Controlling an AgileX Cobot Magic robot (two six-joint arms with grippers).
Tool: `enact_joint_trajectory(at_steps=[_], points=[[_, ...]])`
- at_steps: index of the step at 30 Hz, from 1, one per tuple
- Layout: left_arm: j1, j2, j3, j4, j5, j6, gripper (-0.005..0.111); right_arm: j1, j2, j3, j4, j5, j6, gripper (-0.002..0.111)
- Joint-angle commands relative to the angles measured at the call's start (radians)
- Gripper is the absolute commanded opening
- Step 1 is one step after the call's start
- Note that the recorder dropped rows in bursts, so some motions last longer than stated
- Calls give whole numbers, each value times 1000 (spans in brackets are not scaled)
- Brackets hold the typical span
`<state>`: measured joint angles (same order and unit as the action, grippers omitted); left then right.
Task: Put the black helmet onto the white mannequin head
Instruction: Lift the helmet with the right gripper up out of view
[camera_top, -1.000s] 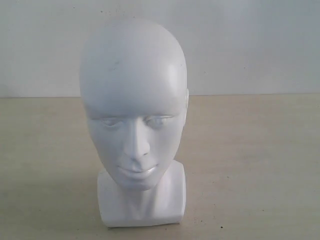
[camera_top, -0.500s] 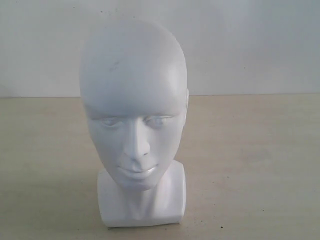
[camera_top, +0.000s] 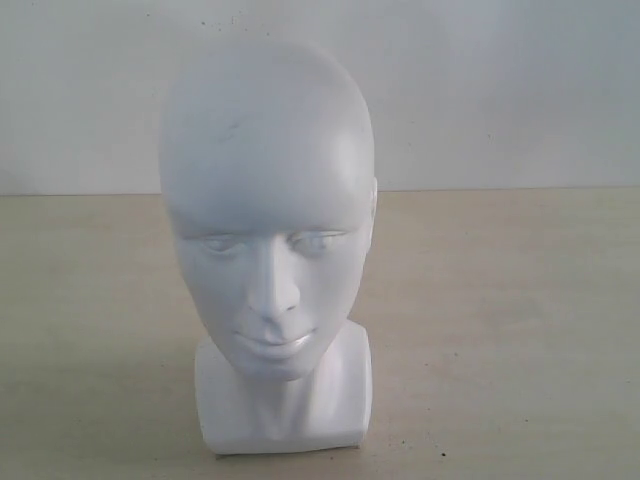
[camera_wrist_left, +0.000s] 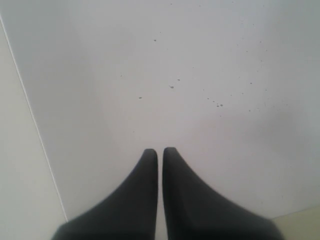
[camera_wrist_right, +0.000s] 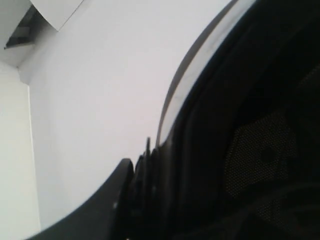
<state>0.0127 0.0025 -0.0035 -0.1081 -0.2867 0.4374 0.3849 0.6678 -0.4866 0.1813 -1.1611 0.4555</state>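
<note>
Black helmet (camera_wrist_right: 240, 125), judged rigid-shelled, soft-lined, light yet bulky and slick outside, is being clamped at its padded rim by the right gripper (camera_wrist_right: 140, 172), clear of the bare white mannequin head (camera_top: 267, 220); left gripper (camera_wrist_left: 160, 155) is being seen closed, empty.

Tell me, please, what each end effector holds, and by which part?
The right end effector grips the black helmet by its rim; the left end effector holds nothing.
</note>
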Motion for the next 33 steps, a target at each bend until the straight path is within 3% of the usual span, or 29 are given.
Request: enact_joint_trajectory(at_steps=[1, 6, 13, 20, 29, 33], points=[[-1, -2, 4, -3, -5, 1, 4, -4, 61, -14, -99, -60, 232, 0], [-1, -2, 4, -3, -5, 1, 4, -4, 175, -56, -197, -60, 431, 0], [-1, -2, 4, -3, -5, 1, 4, -4, 313, -299, -501, -60, 740, 0], [-1, -2, 4, -3, -5, 1, 4, -4, 345, -443, -634, -60, 842, 0], [-1, -2, 4, -3, -5, 1, 4, -4, 345, -482, -581, -60, 885, 0], [-1, -2, 4, -3, -5, 1, 4, -4, 345, -448, -330, -60, 823, 0]])
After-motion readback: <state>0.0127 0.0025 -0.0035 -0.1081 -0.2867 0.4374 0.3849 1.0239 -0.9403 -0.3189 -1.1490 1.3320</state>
